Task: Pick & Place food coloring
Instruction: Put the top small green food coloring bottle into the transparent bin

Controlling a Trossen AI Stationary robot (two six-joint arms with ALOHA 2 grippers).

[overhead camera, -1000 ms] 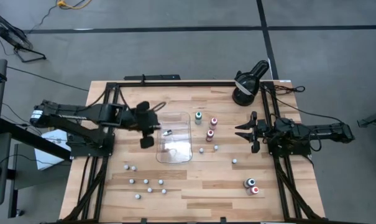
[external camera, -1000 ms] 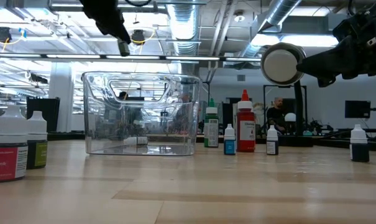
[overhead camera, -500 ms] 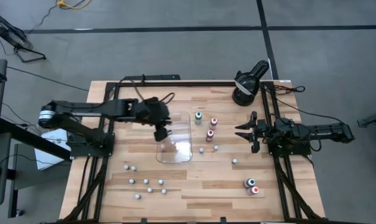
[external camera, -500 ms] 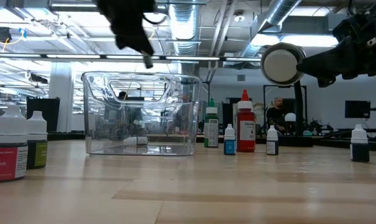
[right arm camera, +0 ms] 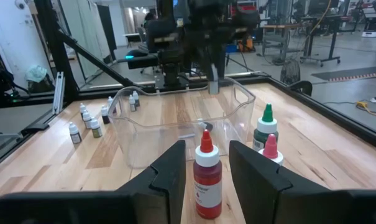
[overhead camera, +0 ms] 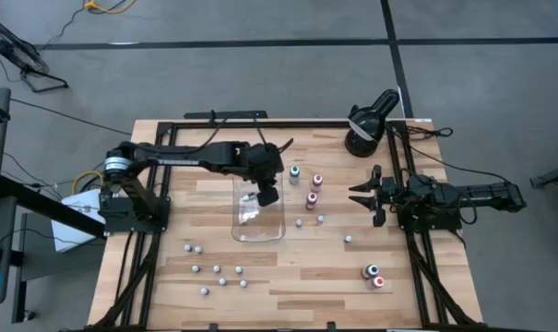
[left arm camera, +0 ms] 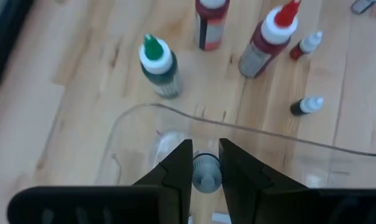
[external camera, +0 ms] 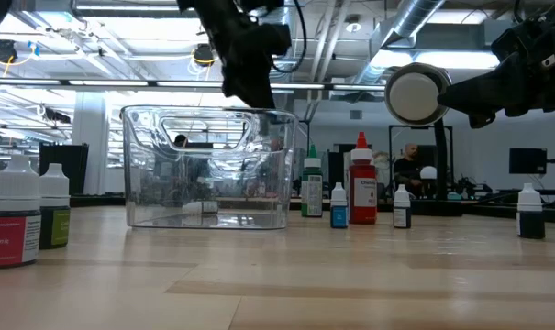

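One small food coloring bottle (left arm camera: 206, 173) is pinched in the left gripper (left arm camera: 206, 163) above the clear tray (overhead camera: 280, 228), one lies inside, many remain outside; the idle right gripper (overhead camera: 364, 195) is spread.

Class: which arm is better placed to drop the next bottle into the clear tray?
Left. The left gripper hangs over the tray, shut on a small bottle; the right gripper waits well away from it.

I'm working in a big industrial lab or workshop: exposed ducts (external camera: 415, 27) and strip lights (external camera: 268, 32) run overhead, the floor (overhead camera: 260, 83) is bare grey concrete with taped lines, and more frames and workstations (right arm camera: 299, 37) stand beyond my wooden counter (overhead camera: 306, 267).
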